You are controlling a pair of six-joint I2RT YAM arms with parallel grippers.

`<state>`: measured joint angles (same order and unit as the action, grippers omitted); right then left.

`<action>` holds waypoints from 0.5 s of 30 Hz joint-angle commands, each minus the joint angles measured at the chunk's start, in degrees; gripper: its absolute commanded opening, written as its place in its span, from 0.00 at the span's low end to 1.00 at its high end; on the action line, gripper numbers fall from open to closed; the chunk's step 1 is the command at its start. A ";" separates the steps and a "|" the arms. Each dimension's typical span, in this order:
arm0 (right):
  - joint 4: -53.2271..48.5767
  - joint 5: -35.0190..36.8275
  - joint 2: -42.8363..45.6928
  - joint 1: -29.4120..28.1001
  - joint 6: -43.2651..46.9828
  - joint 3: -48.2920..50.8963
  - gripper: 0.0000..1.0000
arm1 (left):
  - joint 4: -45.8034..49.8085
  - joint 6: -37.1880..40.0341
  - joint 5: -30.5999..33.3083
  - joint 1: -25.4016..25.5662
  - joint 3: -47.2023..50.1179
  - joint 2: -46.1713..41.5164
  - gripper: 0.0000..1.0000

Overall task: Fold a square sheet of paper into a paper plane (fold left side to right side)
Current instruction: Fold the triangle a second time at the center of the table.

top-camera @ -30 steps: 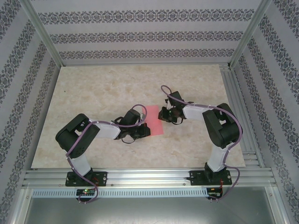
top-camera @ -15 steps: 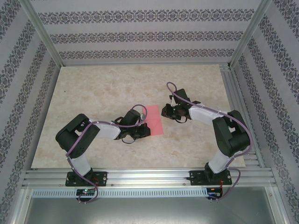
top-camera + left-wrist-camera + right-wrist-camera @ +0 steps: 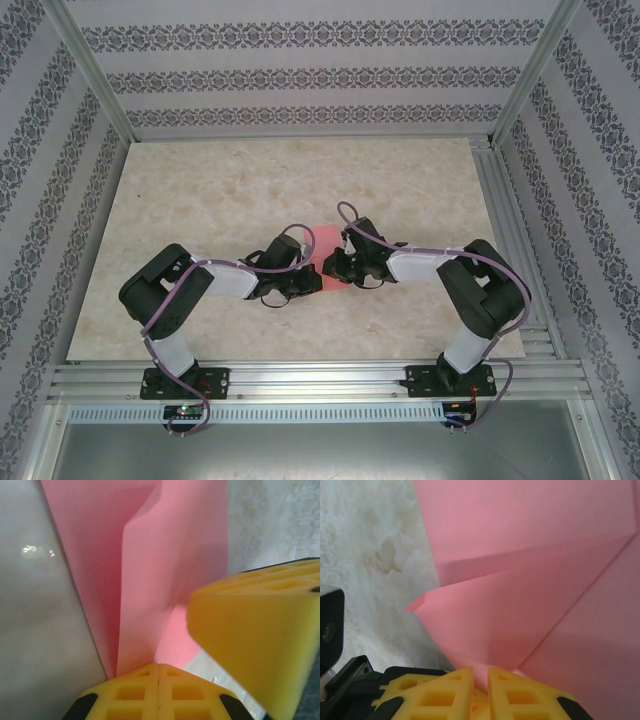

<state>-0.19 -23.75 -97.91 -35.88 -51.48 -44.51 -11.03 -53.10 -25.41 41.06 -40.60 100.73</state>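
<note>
The square sheet of paper (image 3: 322,243) is pink, partly folded, and lies on the marbled table between both grippers. In the left wrist view the paper (image 3: 170,555) shows a raised flap with a long crease. My left gripper (image 3: 312,278) is shut, and its yellow fingertips (image 3: 159,666) meet at the paper's near corner with no paper showing in the seam. My right gripper (image 3: 331,267) faces it from the right. Its jaws (image 3: 480,677) are closing on a lifted fold of the paper (image 3: 530,580). One right finger (image 3: 255,640) looms in the left wrist view.
The marbled tabletop (image 3: 200,200) stretches wide to the left and back of the paper. Aluminium rails (image 3: 320,378) run along the near edge and the right side. Patterned walls close in the cell on three sides.
The right gripper swung out to the right, then came back left and nearer, onto the paper close to the left gripper. The left arm has stayed put.
</note>
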 commanded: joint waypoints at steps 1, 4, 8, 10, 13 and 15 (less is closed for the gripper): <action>4.01 -0.55 -1.26 -1.11 -3.53 0.11 0.16 | 4.87 -0.51 2.01 1.47 1.36 2.12 0.07; 4.10 -0.42 -1.79 -1.39 -4.32 0.26 0.16 | 4.87 -0.50 2.02 1.48 1.25 2.21 0.07; 4.31 -0.42 -2.36 -1.80 -5.33 0.30 0.16 | 4.94 -0.44 1.94 1.57 1.15 2.37 0.07; 4.33 -0.33 -2.64 -2.10 -5.60 0.26 0.15 | 4.91 -0.49 1.96 1.61 1.07 2.44 0.07; 4.32 -0.08 -3.03 -2.43 -5.78 0.39 0.12 | 4.87 -0.51 1.91 1.66 1.05 2.45 0.07; 3.61 0.52 -3.46 -2.42 -5.39 0.55 0.06 | 4.85 -0.51 1.99 1.66 1.12 2.52 0.07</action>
<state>3.27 -23.46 -99.94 -37.12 -56.75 -44.51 -11.03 -53.25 -25.21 41.41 -40.66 100.73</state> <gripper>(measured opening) 0.072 0.072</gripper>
